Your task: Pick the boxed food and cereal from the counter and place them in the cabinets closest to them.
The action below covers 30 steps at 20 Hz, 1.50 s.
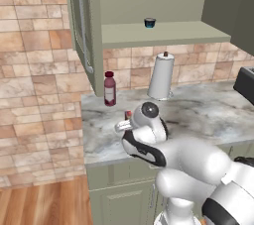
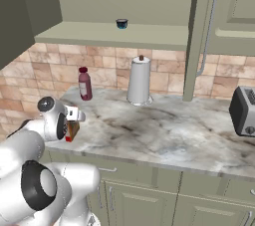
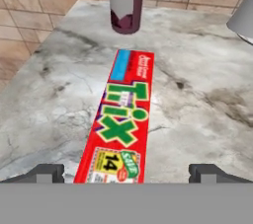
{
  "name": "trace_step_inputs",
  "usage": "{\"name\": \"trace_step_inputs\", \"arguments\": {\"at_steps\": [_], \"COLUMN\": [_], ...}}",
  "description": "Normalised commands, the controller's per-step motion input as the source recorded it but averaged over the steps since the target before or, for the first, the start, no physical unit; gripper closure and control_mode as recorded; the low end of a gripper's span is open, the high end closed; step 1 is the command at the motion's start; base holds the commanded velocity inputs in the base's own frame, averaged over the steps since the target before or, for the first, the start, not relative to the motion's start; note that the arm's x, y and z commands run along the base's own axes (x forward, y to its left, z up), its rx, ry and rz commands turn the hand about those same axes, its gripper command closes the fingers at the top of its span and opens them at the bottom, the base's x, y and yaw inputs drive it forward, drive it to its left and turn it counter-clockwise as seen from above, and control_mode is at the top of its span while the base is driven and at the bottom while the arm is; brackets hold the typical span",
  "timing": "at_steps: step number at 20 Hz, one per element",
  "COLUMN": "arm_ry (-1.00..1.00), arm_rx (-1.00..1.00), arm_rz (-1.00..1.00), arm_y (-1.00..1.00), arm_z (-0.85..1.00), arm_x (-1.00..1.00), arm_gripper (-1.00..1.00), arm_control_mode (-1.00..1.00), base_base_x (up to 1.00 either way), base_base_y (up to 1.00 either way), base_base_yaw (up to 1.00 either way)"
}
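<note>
Hand [image 3: 126,173]: fingers wide apart, holding nothing, above the near end of the cereal box.
Cereal box [image 3: 121,124]: red, standing on its long narrow edge on the marble surface [image 3: 197,94], lengthwise toward the wall, between the fingertips.
Bottle [image 3: 126,1]: dark red, just beyond the box's far end.
Cabinet [image 1: 163,33]: open above, small cup [image 1: 150,22] on its shelf.

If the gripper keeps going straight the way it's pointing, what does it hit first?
Most likely the red cereal box standing on its long narrow edge on the marble counter, between the open jaws of the gripper. Depth is hard to judge; the dark red bottle stands farther back.
</note>
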Motion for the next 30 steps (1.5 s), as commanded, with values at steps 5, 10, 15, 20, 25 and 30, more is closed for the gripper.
{"name": "trace_step_inputs", "arguments": {"at_steps": [5, 10, 15, 20, 25, 30], "arm_ry": [0.0, 0.0, 0.0, -0.05, -0.06, -0.07], "arm_rx": [0.0, 0.0, 0.0, 0.0, 0.0, 0.01], "arm_rz": [0.0, 0.0, 0.0, 0.0, 0.0, 0.0], "arm_y": [0.03, 0.0, 0.0, 0.0, 0.0, 0.0], "arm_z": [-0.12, 0.0, 0.0, 0.22, 0.47, 0.58], "arm_x": [0.17, 0.01, 0.0, -0.01, -0.07, -0.15], "arm_gripper": [1.0, 1.0, 1.0, 1.0, 1.0, 1.0], "arm_control_mode": [-1.0, -1.0, -1.0, -1.0, -1.0, -1.0], "base_base_x": [0.0, 0.0, 0.0, 0.0, 0.0, 0.0], "base_base_y": [0.0, 0.0, 0.0, 0.0, 0.0, 0.0], "base_base_yaw": [0.0, 0.0, 0.0, 0.0, 0.0, 0.0]}}
